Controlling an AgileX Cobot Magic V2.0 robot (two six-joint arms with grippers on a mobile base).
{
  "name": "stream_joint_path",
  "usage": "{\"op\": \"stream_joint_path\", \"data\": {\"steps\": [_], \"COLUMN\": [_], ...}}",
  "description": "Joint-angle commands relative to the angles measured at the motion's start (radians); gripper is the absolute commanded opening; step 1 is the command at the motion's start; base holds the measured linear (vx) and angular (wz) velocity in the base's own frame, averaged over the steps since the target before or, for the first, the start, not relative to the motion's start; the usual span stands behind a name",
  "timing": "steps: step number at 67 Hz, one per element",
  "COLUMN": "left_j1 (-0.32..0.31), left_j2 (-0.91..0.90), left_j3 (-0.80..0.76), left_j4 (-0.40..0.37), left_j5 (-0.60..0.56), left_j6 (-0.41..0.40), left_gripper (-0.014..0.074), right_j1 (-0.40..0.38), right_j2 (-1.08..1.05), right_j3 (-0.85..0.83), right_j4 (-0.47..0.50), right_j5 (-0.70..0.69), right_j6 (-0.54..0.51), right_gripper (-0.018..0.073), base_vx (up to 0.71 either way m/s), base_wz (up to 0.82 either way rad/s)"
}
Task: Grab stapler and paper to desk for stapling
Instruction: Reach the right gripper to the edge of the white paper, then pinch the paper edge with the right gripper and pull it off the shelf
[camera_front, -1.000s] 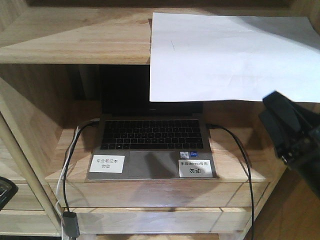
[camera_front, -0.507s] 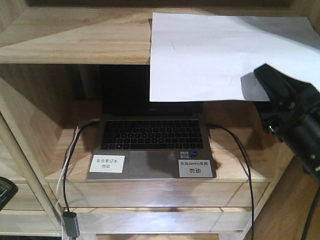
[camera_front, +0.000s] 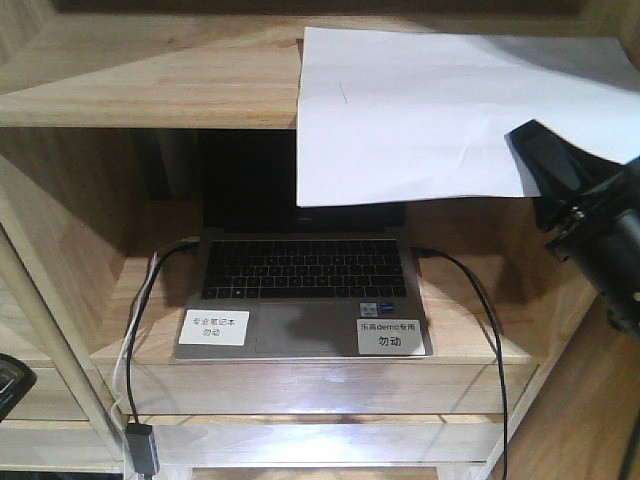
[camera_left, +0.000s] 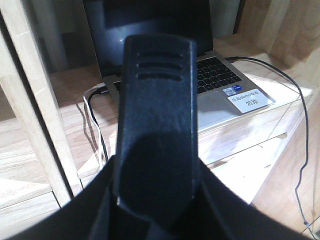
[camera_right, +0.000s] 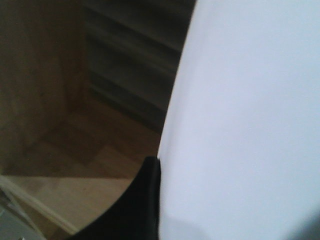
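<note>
Paper hangs off the shelf against the right tool, whose grip has closed on the edge; best to keep the edge pinched firmly and lift it away.

— Laptop?
— Open, screen dark, inside the shelf, below and left of the right pincer.
— Markings?
— Two white labels on the palm rest of the laptop.
— Cabling?
— One black cable below the pincer. More cables on the laptop's far side, running down to a grey adapter.
</note>
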Motion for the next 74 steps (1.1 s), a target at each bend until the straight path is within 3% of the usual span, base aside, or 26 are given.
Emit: {"op": "stream_joint_path", "data": {"steps": [1, 17, 39, 74], "left_j1": [-0.005, -0.005, -0.005, -0.005], "left_j2": [0.008, 0.008, 0.008, 0.008], "left_j3": [-0.029, -0.029, -0.029, -0.029], "left_j4": [0.003, 0.003, 0.003, 0.003], "left_j5": [-0.105, -0.105, -0.105, -0.105], "left_j6": [0.000, 0.000, 0.000, 0.000], "left_gripper": [-0.0007, -0.0007, -0.0007, -0.0007], "right_j1": [0.002, 0.002, 0.002, 0.002], "right_j2": [-0.068, -0.205, -0.401, -0.689], "right_j3": [-0.026, -0.020, 0.207, 0.324], "right_j4": [-0.017, -0.088, 0.012, -0.030], "right_j5": [-0.051, 0.022, 0.060, 0.120], "right_j6": [-0.001, -0.001, -0.001, 0.007], "right_gripper": [-0.0010, -0.0008, -0.0008, -0.0006], "base_vx": [0.00, 0.00, 0.00, 0.00], "base_wz": [0.00, 0.00, 0.00, 0.00]}}
